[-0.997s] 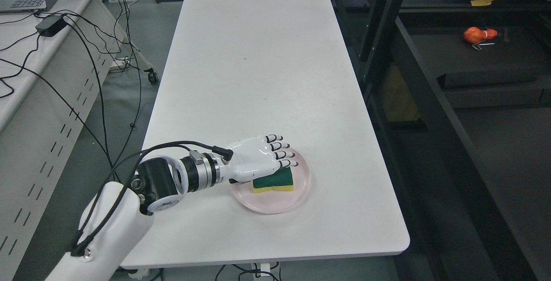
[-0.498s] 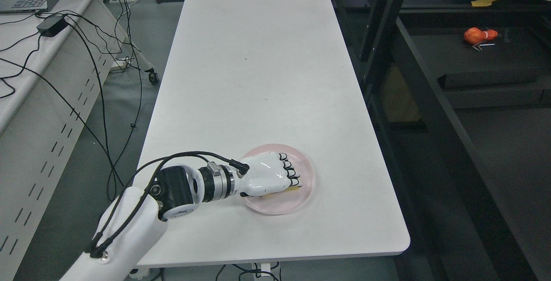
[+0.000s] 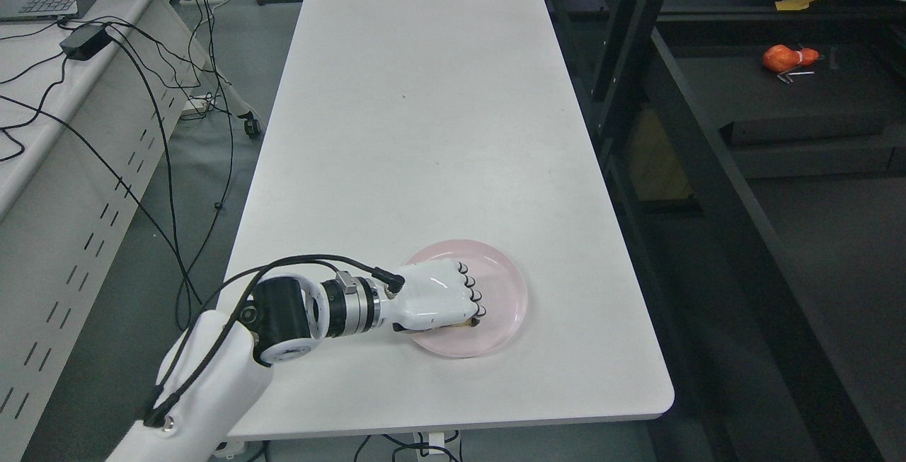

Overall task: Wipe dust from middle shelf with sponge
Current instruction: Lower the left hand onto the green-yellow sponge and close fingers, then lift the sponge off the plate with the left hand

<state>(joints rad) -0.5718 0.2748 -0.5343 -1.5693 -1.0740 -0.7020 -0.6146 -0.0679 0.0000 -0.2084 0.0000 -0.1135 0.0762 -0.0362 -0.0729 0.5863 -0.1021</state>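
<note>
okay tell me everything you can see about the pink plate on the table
The plate is round, pale pink and glossy, maybe ceramic or plastic, with a shallow raised rim. It lies flat near the front edge of the white table, toward its right side. The left hand covers its left part, fingers curled down over a sponge lying in it, of which only a yellow sliver shows.

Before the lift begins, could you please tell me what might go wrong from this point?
The left hand, fingers curled, covers the sponge almost wholly; only a thin yellow sliver shows, so the grip may be shallow and it could slip out. The round pink plate sits loose on the white table, near its front edge, and might be dragged or tipped as the hand rises.
</note>
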